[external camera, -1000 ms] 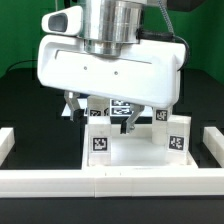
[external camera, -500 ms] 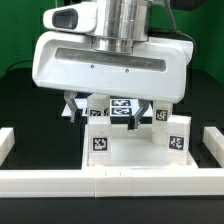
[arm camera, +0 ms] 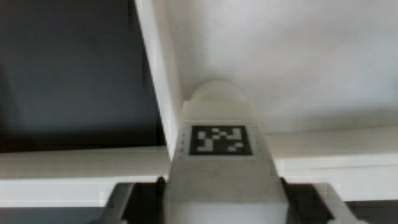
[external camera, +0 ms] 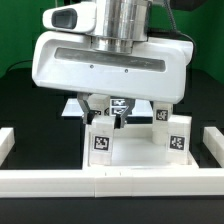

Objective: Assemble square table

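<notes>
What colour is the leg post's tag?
Black-and-white marker on a white leg post; clearest in the wrist view.

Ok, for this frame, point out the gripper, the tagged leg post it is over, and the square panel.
gripper (external camera: pixel 107 112): exterior view, midway between the fingertips.
leg post (arm camera: pixel 221 118): wrist view, its white face just above the tag.
square panel (external camera: pixel 135 152): exterior view, bare white face between the two front tags.

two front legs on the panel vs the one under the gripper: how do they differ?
The two front legs stand upright and free on the square panel, tags in plain sight. The gripped leg sits between the gripper fingers, mostly hidden in the exterior view. All three are white posts with black-and-white tags.
</notes>
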### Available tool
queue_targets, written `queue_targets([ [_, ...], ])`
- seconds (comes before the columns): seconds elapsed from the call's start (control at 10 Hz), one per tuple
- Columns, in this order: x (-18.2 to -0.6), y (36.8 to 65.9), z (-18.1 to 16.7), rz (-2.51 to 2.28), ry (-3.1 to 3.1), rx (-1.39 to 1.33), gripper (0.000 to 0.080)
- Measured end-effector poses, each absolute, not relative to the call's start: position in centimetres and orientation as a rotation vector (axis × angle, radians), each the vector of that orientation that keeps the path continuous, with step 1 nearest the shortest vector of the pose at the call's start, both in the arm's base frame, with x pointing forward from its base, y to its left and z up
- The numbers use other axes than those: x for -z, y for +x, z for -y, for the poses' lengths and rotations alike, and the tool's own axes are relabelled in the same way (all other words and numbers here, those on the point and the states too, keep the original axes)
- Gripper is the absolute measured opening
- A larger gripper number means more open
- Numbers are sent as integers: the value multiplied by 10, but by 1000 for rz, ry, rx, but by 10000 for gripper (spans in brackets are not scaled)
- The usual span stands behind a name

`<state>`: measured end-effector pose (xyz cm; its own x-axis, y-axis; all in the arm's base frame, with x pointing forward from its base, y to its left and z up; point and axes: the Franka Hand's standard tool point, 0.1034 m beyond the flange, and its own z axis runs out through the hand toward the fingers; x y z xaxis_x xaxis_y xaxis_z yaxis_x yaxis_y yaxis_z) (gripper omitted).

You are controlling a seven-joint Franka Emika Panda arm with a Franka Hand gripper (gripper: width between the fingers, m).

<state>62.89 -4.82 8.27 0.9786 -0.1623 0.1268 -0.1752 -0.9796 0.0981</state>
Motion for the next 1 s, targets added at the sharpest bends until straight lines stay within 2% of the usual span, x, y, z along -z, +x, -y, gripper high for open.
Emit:
queue_targets([
  [0.5, -82, 628, 53, 1099, 2904, -218, 285],
  [1.0, -82, 628, 52, 1546, 2723, -226, 285],
])
